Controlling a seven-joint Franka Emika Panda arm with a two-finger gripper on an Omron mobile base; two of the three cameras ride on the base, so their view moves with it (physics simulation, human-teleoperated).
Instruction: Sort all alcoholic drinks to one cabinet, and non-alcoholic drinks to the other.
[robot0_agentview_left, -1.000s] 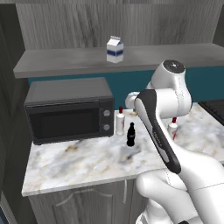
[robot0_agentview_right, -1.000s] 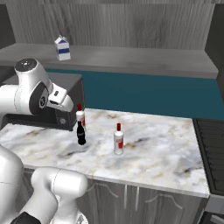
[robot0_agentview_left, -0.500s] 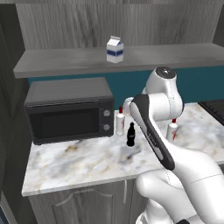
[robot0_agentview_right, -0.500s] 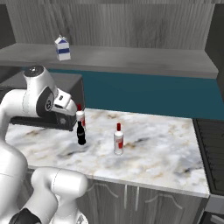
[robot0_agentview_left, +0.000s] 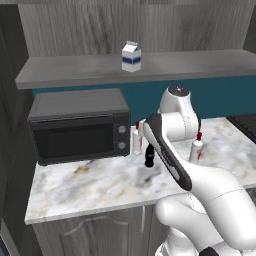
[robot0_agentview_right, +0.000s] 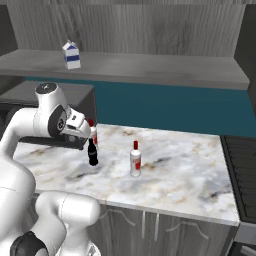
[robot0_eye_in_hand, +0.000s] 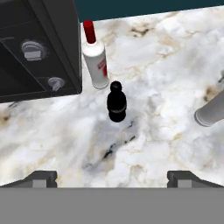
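A black cola bottle (robot0_eye_in_hand: 117, 102) stands on the marble counter (robot0_eye_in_hand: 166, 65), just ahead of my gripper (robot0_eye_in_hand: 112, 178), which hovers above it, open with nothing between its fingers. One red-capped white bottle (robot0_eye_in_hand: 96, 57) stands right behind the cola, beside the microwave (robot0_eye_in_hand: 39, 48). A second red-capped bottle (robot0_agentview_right: 135, 159) stands apart to the right; it also shows as the second bottle (robot0_agentview_left: 196, 149) from the left base. The white milk carton (robot0_agentview_left: 131, 56) with a blue band is up on the grey shelf (robot0_agentview_left: 75, 67). My arm hides part of the first red-capped bottle (robot0_agentview_left: 136, 142) there.
The dark microwave (robot0_agentview_left: 77, 125) fills the counter's left end, close to the cola bottle (robot0_agentview_right: 92, 152). A stovetop (robot0_agentview_right: 242, 170) borders the counter on the right. Teal wall runs behind, and the shelf overhangs the whole counter.
My arm has shifted a little left and lower, bringing the hand closer over the cola bottle. The jaws stayed open. No bottle or carton has moved.
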